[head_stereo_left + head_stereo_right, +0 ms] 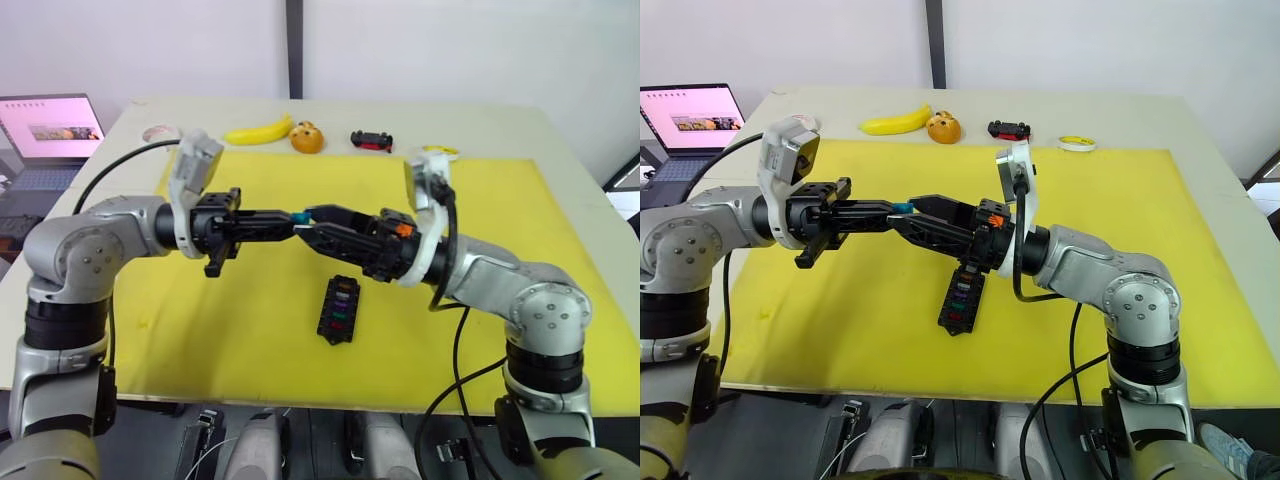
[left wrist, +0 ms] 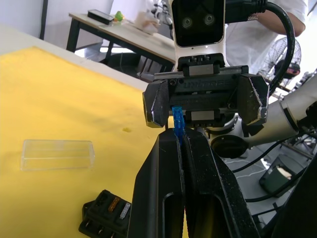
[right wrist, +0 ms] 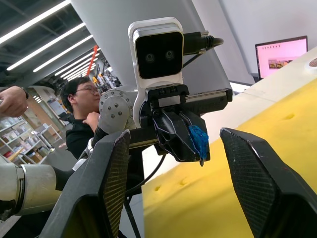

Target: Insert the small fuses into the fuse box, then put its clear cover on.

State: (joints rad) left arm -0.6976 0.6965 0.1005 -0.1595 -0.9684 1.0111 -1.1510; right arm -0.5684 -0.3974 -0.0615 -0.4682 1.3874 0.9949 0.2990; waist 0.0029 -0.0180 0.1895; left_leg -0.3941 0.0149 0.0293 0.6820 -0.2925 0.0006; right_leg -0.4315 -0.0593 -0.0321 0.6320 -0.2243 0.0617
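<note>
My left gripper (image 1: 293, 219) is shut on a small blue-teal fuse (image 2: 178, 122), which sticks out past its fingertips above the yellow mat. My right gripper (image 3: 176, 144) faces it tip to tip and stands open, its jaws wide on either side of the fuse (image 3: 199, 141) without touching it. Below the two grippers the black fuse box (image 1: 338, 310) lies on the mat, with several coloured fuses in its slots. The clear cover (image 2: 57, 154) lies flat on the mat, apart from the box.
The yellow mat (image 1: 250, 320) covers most of the table. Along the far edge lie a banana (image 1: 258, 131), an orange toy (image 1: 307, 137), a black-and-red toy car (image 1: 371, 140) and a tape roll (image 1: 440, 151). A laptop (image 1: 50, 130) stands far left. A person (image 3: 81, 116) sits beyond.
</note>
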